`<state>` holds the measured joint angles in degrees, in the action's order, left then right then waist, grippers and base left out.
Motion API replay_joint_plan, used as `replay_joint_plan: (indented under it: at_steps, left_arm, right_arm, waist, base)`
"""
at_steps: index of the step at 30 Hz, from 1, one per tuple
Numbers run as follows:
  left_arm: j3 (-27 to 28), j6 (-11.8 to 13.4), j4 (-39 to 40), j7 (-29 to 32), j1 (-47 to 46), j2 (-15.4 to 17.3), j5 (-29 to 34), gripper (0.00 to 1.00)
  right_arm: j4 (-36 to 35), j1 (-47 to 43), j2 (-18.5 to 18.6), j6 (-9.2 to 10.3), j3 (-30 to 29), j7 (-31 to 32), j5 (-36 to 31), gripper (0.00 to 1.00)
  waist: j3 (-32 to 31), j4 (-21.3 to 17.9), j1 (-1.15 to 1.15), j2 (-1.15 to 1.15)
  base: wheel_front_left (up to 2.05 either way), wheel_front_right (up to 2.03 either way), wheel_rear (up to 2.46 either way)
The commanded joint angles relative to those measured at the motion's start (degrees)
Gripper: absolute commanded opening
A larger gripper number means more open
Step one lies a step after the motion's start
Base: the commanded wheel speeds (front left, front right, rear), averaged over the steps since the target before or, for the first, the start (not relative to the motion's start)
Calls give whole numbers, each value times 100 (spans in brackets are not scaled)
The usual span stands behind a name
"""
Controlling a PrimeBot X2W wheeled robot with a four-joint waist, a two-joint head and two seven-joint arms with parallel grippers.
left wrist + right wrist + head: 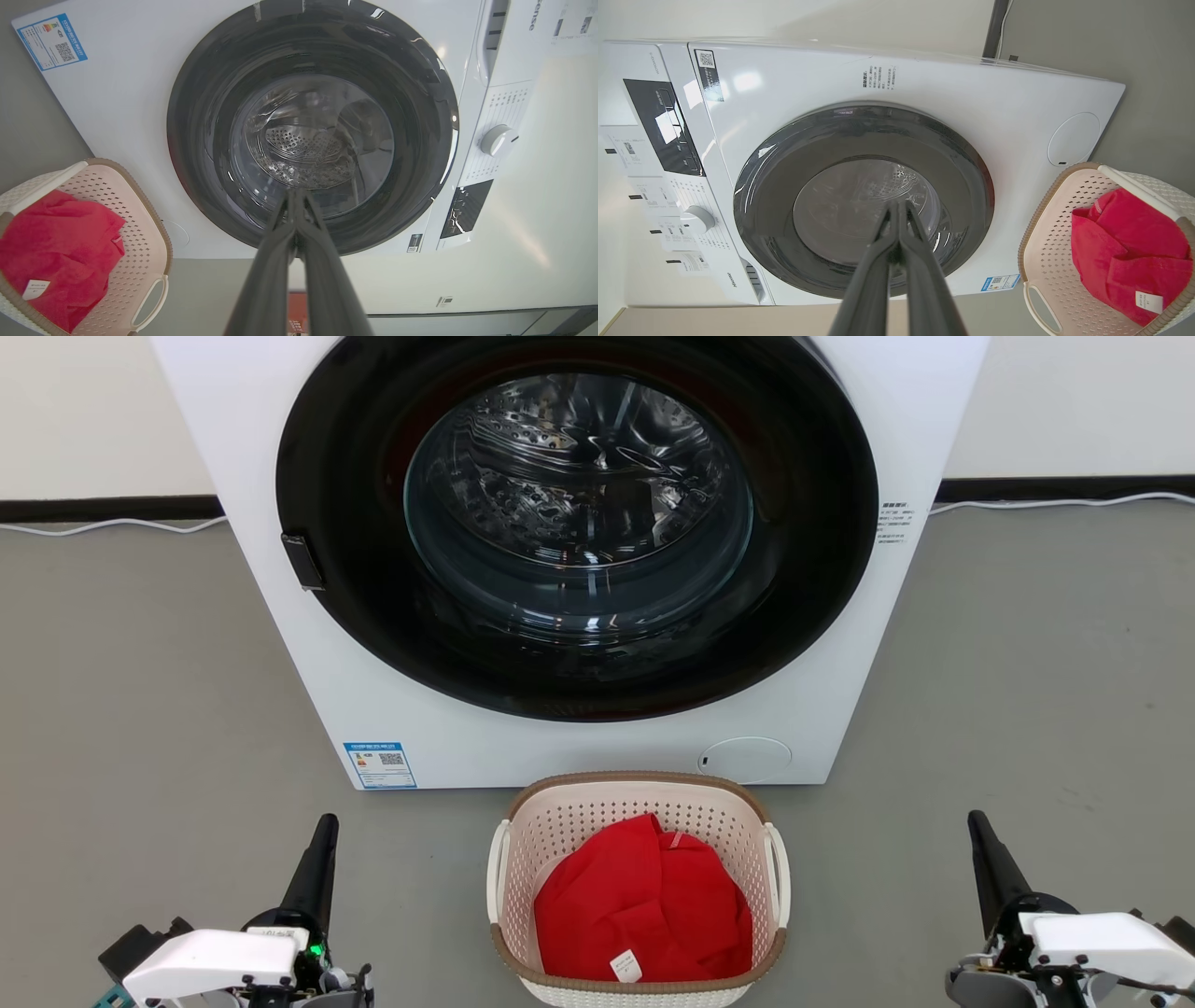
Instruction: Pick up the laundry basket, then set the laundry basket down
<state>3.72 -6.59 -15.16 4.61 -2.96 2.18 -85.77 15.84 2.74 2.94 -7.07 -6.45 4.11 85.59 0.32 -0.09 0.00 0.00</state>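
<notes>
Stage: laundry basket (pixel 579 821) stands on the floor (pixel 140 709), held by neither arm; fits either before a lift or after set-down | Jaws: left gripper (pixel 326 823) and right gripper (pixel 977 819) pressed together, empty, well apart from the basket | Room: washer (pixel 392 728) front just behind the far rim; open floor on its 2 sides; red garment (pixel 644 896) inside.

Laundry basket (pixel 639 803) before washer (pixel 280 523), garment (pixel 644 905) in basket.
</notes>
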Motion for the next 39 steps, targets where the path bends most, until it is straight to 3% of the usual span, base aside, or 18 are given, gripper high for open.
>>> replay_joint_plan:
  at_steps: [1, 10, 39]
  left_arm:
    - [192, -52, 121, 48, -294, 68, -148, 0]
    - [283, -90, 109, 190, -324, 73, -638, 0]
    - [284, -90, 110, 191, -324, 71, -636, 0]
  right_arm:
    - [-175, 325, 24, -39, 87, 87, 170, 0]
    - [-183, 341, 20, -42, 26, 211, 684, 0]
    - [-182, 342, 11, -42, 12, 222, 673, 0]
  waist:
    - [-1, 1, 0, 0]
    - [-14, 9, 0, 0]
    - [-14, 9, 0, 0]
  base:
    - [0, 0, 0]
    - [0, 0, 0]
    - [0, 0, 0]
